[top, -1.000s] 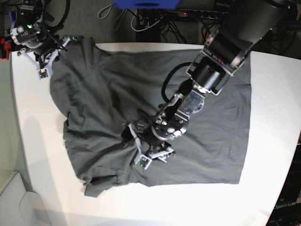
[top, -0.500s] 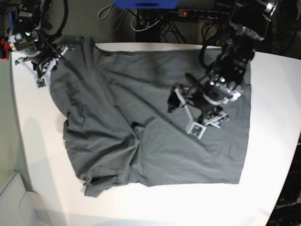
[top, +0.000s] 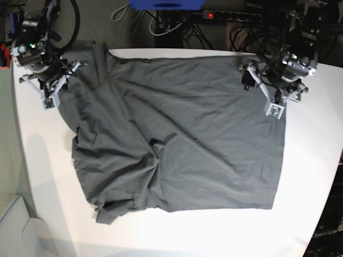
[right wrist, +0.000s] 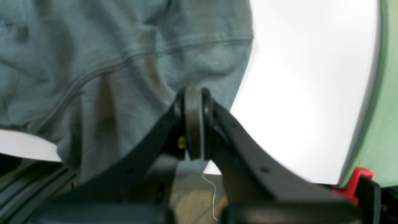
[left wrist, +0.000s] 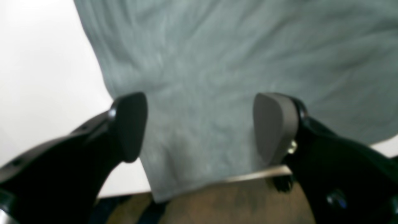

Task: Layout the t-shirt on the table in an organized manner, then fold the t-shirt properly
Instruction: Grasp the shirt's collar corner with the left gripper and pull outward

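Your right hand hovers shut and empty above shirt corner at far left. Left hand gapes empty over far right corner, poised to grab and stretch shirt flat on tabletop.

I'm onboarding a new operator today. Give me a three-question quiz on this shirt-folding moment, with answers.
1. True or false: the right hand is shut on the t-shirt.
2. The left hand is: A) shut on cloth, B) open above the shirt's far corner, C) resting on bare table.
3. Fill in: the shirt's near-side sleeve area lies ______ rather than flat.

Key: 1 false, its pads are shut on nothing, above the shirt. 2 B. 3 bunched.
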{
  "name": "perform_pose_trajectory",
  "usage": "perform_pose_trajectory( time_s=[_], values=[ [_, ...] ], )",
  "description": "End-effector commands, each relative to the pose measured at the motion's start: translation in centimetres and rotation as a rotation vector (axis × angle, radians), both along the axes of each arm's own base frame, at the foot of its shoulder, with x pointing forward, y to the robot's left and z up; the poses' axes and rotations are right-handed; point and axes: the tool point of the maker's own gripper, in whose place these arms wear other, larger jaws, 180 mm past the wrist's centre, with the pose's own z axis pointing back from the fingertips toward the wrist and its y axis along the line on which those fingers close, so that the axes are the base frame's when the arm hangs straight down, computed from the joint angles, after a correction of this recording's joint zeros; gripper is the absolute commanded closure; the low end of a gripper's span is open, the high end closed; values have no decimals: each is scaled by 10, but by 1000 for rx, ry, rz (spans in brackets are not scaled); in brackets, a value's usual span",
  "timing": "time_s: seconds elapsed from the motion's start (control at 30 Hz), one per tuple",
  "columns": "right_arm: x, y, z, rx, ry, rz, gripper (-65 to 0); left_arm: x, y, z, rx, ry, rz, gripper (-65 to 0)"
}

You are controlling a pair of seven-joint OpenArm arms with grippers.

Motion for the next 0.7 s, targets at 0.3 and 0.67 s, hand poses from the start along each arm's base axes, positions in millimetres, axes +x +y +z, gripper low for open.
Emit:
perform_pose_trajectory(
  time_s=[0.3, 0.67],
  values=[
    [6, -3, 9, -9, -36, 3, 0, -11, 4, -9, -6, 32, 12, -15],
    [13, -8, 14, -28, -51, 10, 0, -47, 39, -67, 40, 231, 99, -2]
  ],
)
